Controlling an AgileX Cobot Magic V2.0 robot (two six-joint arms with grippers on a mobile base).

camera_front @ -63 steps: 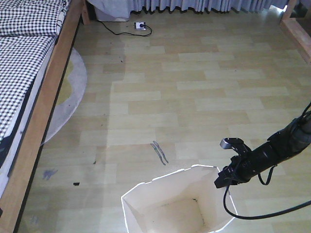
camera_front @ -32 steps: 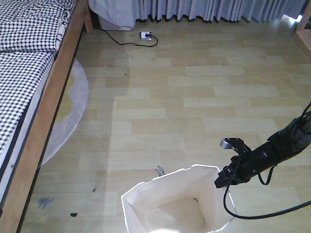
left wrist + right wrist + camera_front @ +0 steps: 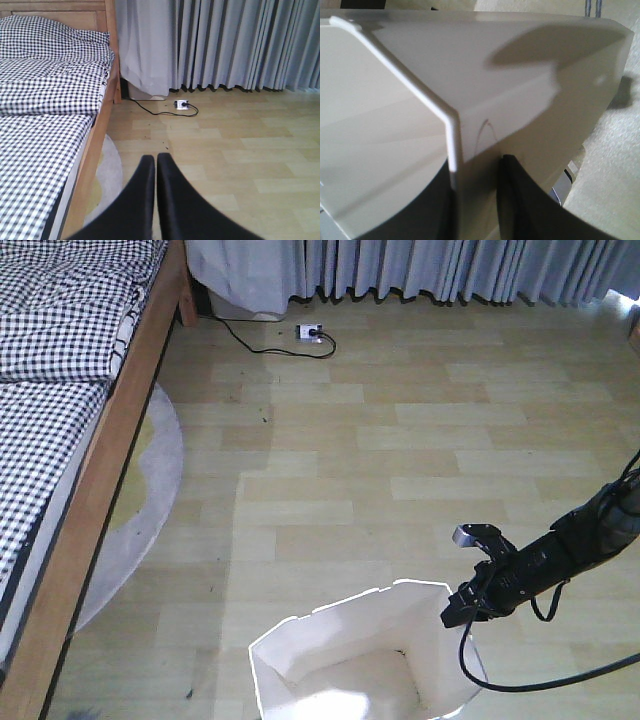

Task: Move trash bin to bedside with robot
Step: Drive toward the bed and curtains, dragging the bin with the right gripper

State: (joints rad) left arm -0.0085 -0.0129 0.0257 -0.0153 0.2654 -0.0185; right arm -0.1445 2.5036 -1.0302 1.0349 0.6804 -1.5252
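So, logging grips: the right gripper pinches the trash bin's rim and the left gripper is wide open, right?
No: the left gripper is shut, fingers together, per the left wrist view. The right gripper does pinch the trash bin by its rim.

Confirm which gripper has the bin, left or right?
The right gripper: its jaws pinch the trash bin at its rim. The left gripper is shut on nothing, beside the bed.

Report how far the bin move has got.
Done: the right gripper is shut on the rim of the bin. In hand: the carry, bin gripped. Left: most of the trip; bare floor separates the bin from the bed, so it is not at the bedside yet.
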